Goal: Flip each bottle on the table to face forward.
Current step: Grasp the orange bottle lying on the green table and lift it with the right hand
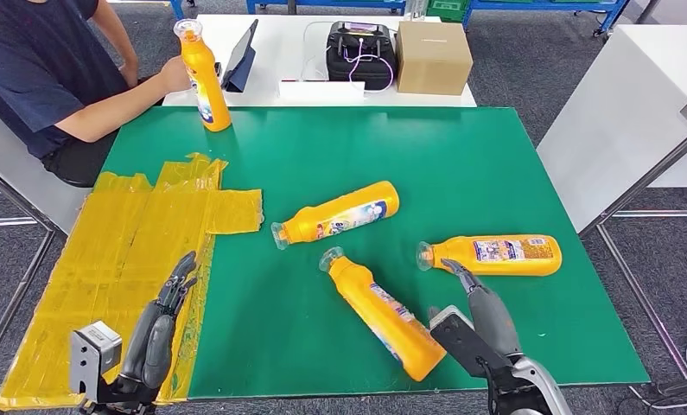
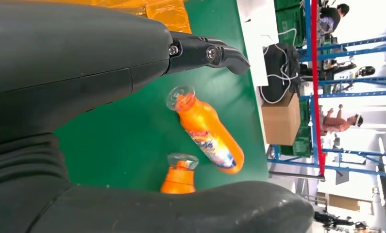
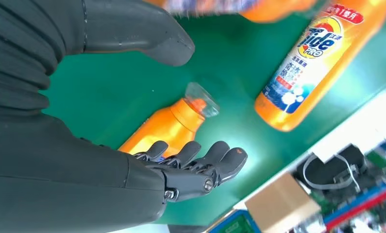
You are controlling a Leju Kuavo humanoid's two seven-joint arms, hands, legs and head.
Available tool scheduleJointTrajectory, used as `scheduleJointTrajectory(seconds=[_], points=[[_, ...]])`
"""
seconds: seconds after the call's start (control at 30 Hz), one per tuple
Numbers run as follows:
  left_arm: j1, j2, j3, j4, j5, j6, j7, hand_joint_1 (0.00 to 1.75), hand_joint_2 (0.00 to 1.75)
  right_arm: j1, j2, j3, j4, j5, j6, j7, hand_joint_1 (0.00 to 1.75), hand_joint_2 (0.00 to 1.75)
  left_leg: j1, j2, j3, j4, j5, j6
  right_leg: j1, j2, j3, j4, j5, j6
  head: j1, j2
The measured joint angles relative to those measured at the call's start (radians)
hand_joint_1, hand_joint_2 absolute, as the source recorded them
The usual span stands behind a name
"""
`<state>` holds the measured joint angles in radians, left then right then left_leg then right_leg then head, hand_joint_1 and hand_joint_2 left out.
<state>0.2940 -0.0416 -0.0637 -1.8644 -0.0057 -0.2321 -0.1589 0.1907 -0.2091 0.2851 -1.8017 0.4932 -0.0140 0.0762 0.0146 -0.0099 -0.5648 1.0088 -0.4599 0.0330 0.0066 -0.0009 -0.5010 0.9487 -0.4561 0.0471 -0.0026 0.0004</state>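
Note:
Three orange bottles with clear caps lie on the green mat [image 1: 461, 164]: one in the middle [image 1: 338, 213], one near the front [image 1: 383, 313], one at the right [image 1: 493, 254]. A fourth bottle [image 1: 203, 76] stands upright at the far left corner, with a person's hand [image 1: 172, 76] on it. My right hand [image 1: 480, 322] hovers open at the front, between the near bottle and the right one, holding nothing. In the right wrist view its fingers [image 3: 195, 162] spread above the right bottle. My left hand [image 1: 160, 333] is open over the yellow tape.
Yellow tape [image 1: 124, 251] covers the table's left side. Behind the mat a white table holds a cardboard box [image 1: 432, 55], a black case [image 1: 360, 54] and a tablet [image 1: 239, 55]. A seated person [image 1: 46, 69] is at the far left. Another white table [image 1: 633, 104] stands at the right.

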Motion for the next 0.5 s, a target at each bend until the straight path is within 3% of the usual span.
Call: scheduleJointTrajectory(seconds=[0.2, 0.5], points=[[0.000, -0.006, 0.002, -0.006, 0.014, 0.000, 0.002, 0.00, 0.00, 0.026, 0.051, -0.033, -0.033, 0.010, -0.018, -0.012, 1.75, 1.75, -0.001, 0.000, -0.002, 0.000, 0.001, -0.001, -0.001, 0.000, -0.003, 0.002, 0.000, 0.000, 0.000, 0.000], [0.000, -0.006, 0.002, -0.006, 0.023, 0.000, 0.002, 0.00, 0.00, 0.035, 0.072, -0.054, -0.048, 0.011, -0.020, -0.014, 1.75, 1.75, -0.002, 0.000, -0.002, 0.000, 0.001, -0.001, -0.001, 0.000, -0.004, 0.003, 0.000, 0.000, 0.000, 0.000]])
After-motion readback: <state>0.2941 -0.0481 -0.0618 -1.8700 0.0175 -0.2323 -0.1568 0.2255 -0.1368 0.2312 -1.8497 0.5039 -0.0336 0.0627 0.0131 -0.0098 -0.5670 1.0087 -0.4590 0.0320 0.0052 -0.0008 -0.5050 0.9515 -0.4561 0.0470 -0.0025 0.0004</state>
